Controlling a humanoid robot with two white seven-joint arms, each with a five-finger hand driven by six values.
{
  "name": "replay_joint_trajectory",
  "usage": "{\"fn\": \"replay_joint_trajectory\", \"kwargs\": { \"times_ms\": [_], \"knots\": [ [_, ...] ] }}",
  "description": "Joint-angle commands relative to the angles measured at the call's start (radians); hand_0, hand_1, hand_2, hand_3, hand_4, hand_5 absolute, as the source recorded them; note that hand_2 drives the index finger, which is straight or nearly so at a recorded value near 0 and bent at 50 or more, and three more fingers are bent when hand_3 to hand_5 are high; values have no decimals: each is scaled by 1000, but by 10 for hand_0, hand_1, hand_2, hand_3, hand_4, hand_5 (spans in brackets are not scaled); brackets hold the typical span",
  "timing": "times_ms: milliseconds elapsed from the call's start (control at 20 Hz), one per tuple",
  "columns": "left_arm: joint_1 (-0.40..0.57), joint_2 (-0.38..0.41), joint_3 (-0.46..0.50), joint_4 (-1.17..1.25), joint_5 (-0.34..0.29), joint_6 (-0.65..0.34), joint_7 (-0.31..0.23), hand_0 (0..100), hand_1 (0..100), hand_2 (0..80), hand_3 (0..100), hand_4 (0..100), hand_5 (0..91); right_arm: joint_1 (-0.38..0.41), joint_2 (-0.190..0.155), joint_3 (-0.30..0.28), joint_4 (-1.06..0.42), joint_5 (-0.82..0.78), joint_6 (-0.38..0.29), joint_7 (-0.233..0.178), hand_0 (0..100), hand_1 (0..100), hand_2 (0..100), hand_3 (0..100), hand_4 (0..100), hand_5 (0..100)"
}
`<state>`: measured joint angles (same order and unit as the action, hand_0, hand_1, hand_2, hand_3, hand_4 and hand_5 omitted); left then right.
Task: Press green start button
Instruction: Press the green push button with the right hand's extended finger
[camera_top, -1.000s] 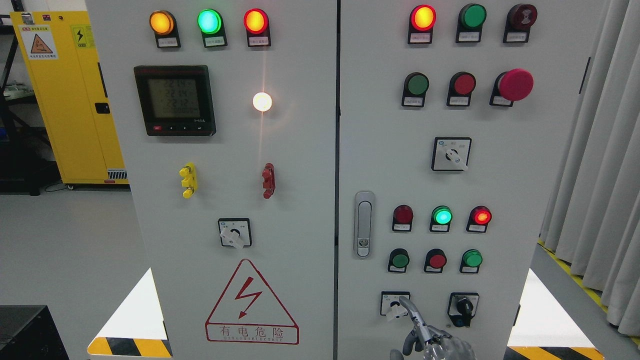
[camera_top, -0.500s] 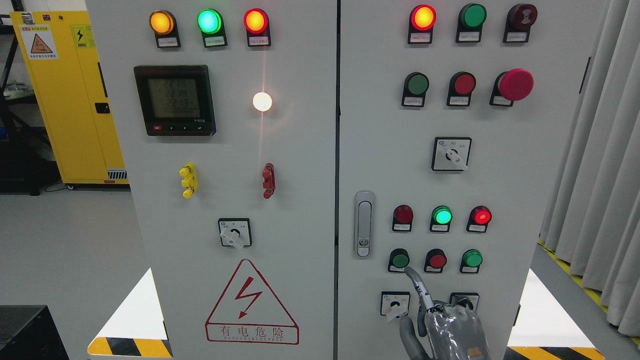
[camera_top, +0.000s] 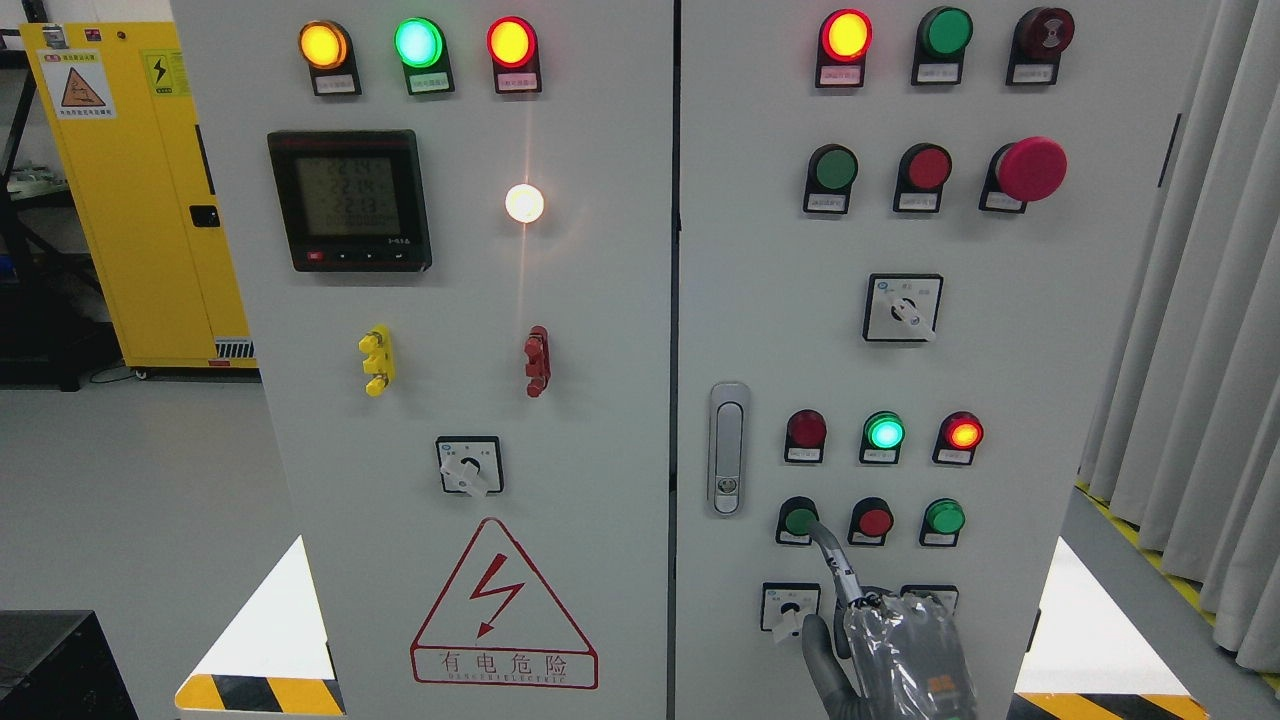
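While the grey metal door handle (camera_top: 728, 448) sits untouched at the left edge of the right-hand cabinet door, the round green start button (camera_top: 799, 520), leftmost in the lower row, has the right hand's (camera_top: 890, 650) outstretched index finger at its lower right edge. The other fingers look curled, gripping nothing. Judging by that contact, the press is under way; next comes a firm straight push, clear of the round red button (camera_top: 874, 521) beside it.

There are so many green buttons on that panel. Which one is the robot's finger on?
The green button at the left end of the lowest three-button row. The right hand has one finger stretched up to its lower edge; the other greens stand clear.
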<state>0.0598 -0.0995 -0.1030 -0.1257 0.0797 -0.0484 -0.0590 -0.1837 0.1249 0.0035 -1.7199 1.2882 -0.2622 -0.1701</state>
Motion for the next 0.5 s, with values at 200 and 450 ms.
{"fn": "replay_joint_trajectory", "kwargs": {
  "times_ms": [200, 450],
  "knots": [
    [0, 1, 0, 0, 0, 1, -1, 120, 556, 0, 0, 0, 0, -22, 1, -23, 57, -1, 3, 1, 762, 929, 0, 947, 950, 1000],
    [0, 0, 0, 0, 0, 1, -1, 120, 556, 0, 0, 0, 0, -26, 1, -20, 59, -3, 15, 6, 774, 930, 0, 948, 950, 1000]
  ]
}}
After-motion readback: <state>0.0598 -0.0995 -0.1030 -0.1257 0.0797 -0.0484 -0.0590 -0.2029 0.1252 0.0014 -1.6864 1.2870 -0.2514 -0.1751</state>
